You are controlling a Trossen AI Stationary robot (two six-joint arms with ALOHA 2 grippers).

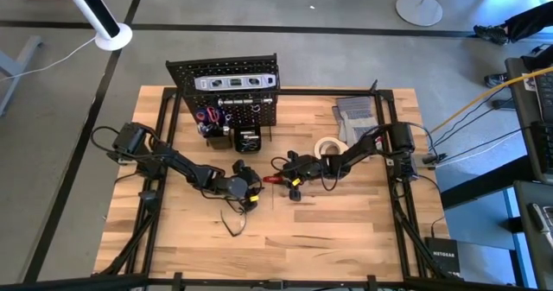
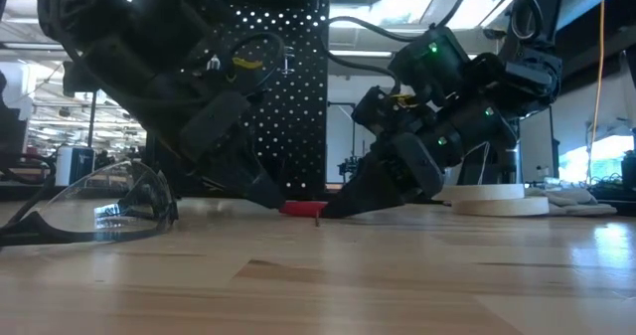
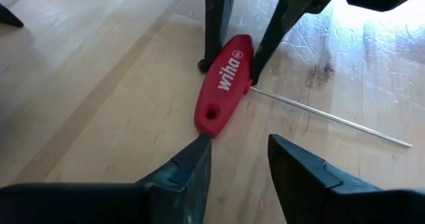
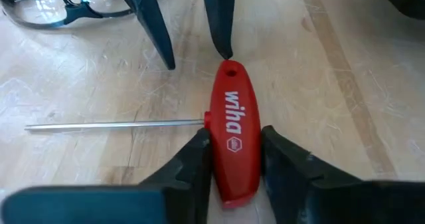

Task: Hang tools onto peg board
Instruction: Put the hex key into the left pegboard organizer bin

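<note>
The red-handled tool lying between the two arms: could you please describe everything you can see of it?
The red-handled tool is a T-handle driver: a smooth, plastic-looking red grip with white "wiha" lettering and a hole near one end, and a thin bare metal shaft leaving its side at right angles. It lies flat on the wooden table. The right hand straddles one end of the grip, fingers against its sides; the left hand, open, has one fingertip near the holed end.
</note>
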